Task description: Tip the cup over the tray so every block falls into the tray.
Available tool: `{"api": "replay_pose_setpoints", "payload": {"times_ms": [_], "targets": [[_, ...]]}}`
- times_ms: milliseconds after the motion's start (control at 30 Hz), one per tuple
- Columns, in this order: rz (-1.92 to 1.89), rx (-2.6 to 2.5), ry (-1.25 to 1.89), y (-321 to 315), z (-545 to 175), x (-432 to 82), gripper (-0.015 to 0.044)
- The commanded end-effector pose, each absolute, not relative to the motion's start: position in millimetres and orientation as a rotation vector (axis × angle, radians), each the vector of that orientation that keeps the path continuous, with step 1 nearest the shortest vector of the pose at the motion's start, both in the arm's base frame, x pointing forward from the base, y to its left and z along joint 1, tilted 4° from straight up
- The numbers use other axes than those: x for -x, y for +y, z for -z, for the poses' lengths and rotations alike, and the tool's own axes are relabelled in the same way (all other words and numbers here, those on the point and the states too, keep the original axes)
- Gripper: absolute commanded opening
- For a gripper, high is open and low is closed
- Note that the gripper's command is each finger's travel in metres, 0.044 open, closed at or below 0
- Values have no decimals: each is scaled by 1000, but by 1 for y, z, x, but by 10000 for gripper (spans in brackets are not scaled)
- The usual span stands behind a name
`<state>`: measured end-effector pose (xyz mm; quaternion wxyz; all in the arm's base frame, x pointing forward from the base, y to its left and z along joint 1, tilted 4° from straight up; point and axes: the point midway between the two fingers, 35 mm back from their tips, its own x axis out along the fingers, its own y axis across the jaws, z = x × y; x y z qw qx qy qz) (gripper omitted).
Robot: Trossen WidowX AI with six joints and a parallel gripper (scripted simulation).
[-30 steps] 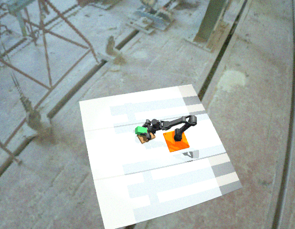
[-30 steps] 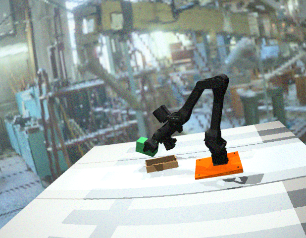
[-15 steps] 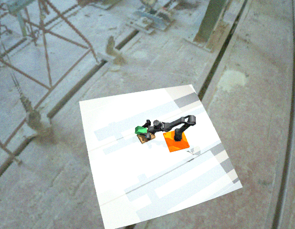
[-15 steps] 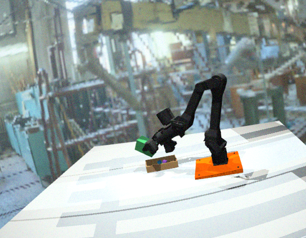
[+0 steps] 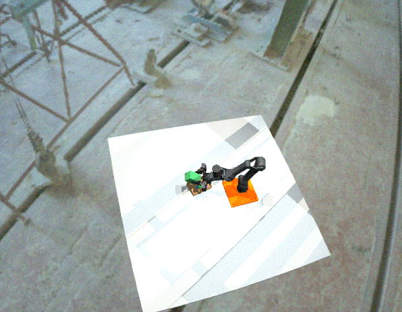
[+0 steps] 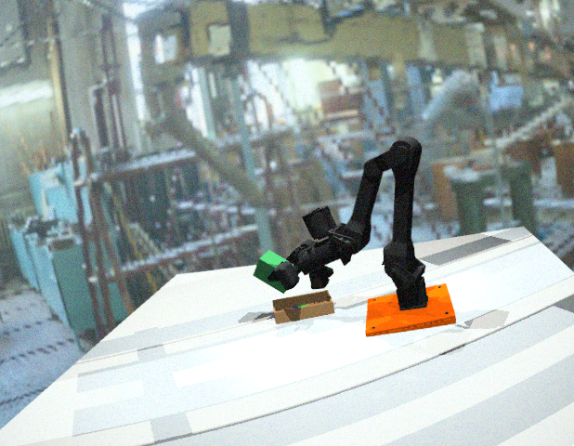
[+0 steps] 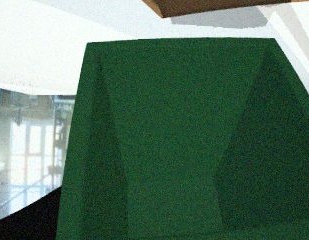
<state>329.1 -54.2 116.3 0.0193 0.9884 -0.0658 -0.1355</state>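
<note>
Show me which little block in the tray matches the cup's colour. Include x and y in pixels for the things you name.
The green block (image 5: 200,186) (image 6: 303,306), like the green cup (image 5: 192,176) (image 6: 267,265) (image 7: 169,115). The block just beside it, on the side away from the orange base plate (image 5: 239,200) (image 6: 383,323), is blue.

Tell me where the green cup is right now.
The green square-sided cup is tipped in the black claw, raised above the brown rectangular tray's left end in the exterior view.

No text, label, brand, number or sign can be read in any of the three views.
</note>
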Motion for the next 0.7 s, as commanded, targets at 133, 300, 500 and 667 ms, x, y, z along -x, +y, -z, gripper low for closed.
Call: {"api": "replay_pose_setpoints", "payload": {"times_ms": [133, 300, 500, 667], "targets": [[305, -3079, -218, -54, -121, -323, 0], [248, -3081, -222, -53, -123, -319, 0], [263, -3078, -217, -53, -121, -319, 0], [265, -3077, -216, -53, -121, -319, 0]]}}
